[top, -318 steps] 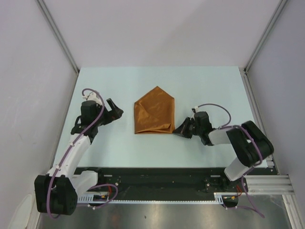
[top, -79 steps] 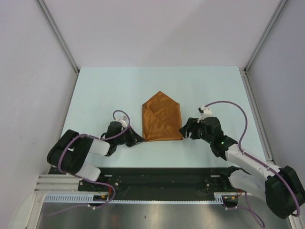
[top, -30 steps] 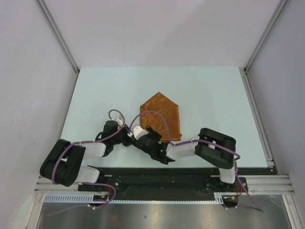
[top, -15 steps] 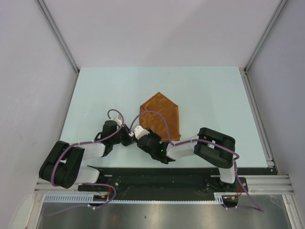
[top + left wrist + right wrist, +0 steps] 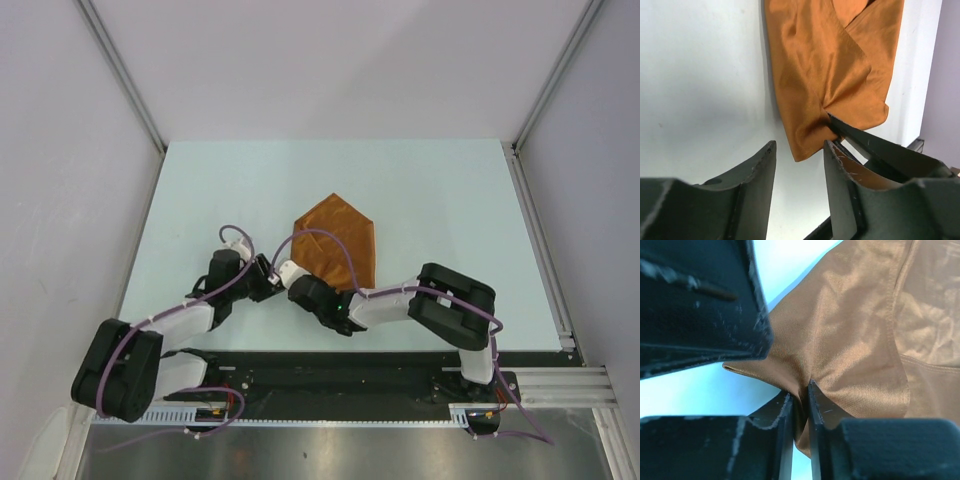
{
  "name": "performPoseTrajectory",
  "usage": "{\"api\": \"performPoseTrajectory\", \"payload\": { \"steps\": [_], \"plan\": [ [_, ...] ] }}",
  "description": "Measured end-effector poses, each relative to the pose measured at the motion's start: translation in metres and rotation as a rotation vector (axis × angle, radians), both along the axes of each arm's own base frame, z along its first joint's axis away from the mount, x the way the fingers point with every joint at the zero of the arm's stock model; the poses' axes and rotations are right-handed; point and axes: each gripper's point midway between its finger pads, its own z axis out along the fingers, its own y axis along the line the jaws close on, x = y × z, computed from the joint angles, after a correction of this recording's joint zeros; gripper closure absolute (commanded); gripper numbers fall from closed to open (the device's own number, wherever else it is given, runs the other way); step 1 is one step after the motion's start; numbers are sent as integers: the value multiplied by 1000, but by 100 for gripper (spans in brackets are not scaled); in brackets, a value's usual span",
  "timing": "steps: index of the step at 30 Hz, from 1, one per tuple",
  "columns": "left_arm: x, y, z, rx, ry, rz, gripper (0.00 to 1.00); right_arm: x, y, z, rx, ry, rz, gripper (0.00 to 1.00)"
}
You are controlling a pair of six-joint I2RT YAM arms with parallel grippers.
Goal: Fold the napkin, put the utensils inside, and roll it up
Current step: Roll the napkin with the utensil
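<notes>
The rust-orange napkin (image 5: 337,232) lies folded into a pointed, house-like shape at the middle of the table. My right gripper (image 5: 298,284) has reached across to its near-left corner. In the right wrist view that gripper (image 5: 800,390) is shut on a pinched ridge of the napkin (image 5: 855,335). My left gripper (image 5: 268,281) sits just left of the same corner. In the left wrist view it (image 5: 799,156) stands open, with the tip of the napkin (image 5: 825,70) just ahead of its fingertips and touching neither. No utensils are in view.
The pale blue table (image 5: 200,190) has white walls on three sides and a black rail along its near edge (image 5: 330,362). Both wrists crowd together at the napkin's near-left corner, and the right arm's purple cable (image 5: 325,240) arcs over the cloth.
My left gripper has opened, let go of the napkin corner and drawn back a little to the left. My right gripper has closed on the cloth there.
</notes>
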Motion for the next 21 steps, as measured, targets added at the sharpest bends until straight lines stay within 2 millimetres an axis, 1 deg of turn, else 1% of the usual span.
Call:
{"api": "performPoseTrajectory", "payload": {
  "steps": [4,8,10,15,18,19,21],
  "plan": [
    [4,9,6,14,-41,37,49,1,2,-1,-16,55,26,88],
    [0,18,4,52,-67,60,49,0,4,-1,-26,139,57,95],
    [0,24,3,83,-87,70,49,1,4,-1,-23,187,69,96],
    [0,35,6,153,-148,76,48,-3,4,0,10,366,109,99],
    [-1,37,8,184,-195,57,44,-11,4,3,32,493,145,100],
    [-2,35,10,194,-216,40,39,-16,4,5,37,539,160,100],
    [-5,31,11,208,-242,7,35,-22,7,8,51,597,185,100]
  ]
}}
